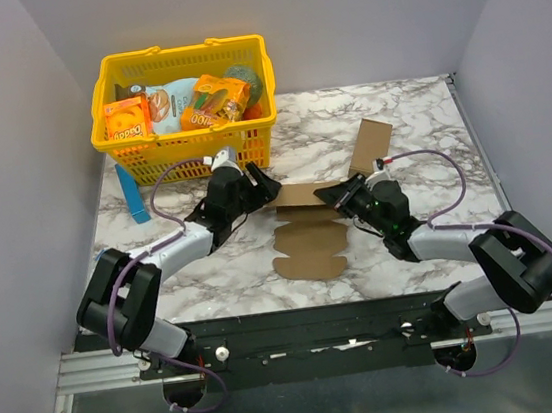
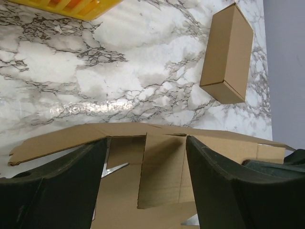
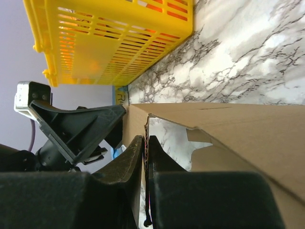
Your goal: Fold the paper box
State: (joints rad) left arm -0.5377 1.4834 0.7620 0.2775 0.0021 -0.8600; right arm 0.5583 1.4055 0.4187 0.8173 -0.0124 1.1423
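Top external view, paper box place: the paper box (image 1: 306,248) was a partly folded die-cut sheet with its far part raised off the marble table (image 1: 416,119), mid-table between the two arms.
Paper box long axis: it ran roughly near to far, away from the arm bases.
Paper box pointing: the scalloped flaps pointed toward the bases; the far end was a strip running left to right and lifted off the table.
Left gripper: the left gripper (image 1: 266,190) sat at the left end of that raised strip with its jaws spread wide. In the left wrist view, a panel of the sheet (image 2: 162,167) showed between its fingers (image 2: 62,186) with no grip on it.
Right gripper: the right gripper (image 1: 323,197) met the strip from the right. In the right wrist view, its fingers (image 3: 128,167) were pinched narrow on a thin cardboard edge (image 3: 228,129).
Paper box count: one.
Longer carton count: one longer brown carton (image 1: 369,147), closed, lying aslant beyond the right gripper and apart from the sheet.
Basket count: one yellow basket (image 1: 177,52) at the far left of the table.
Orange snack boxes count: two could be seen in the basket, one on the left (image 1: 126,117) and one in the middle (image 1: 214,98).
Blue object count: one, a blue strip-like object (image 1: 135,196) left of the basket's near corner; what it was could not be told.
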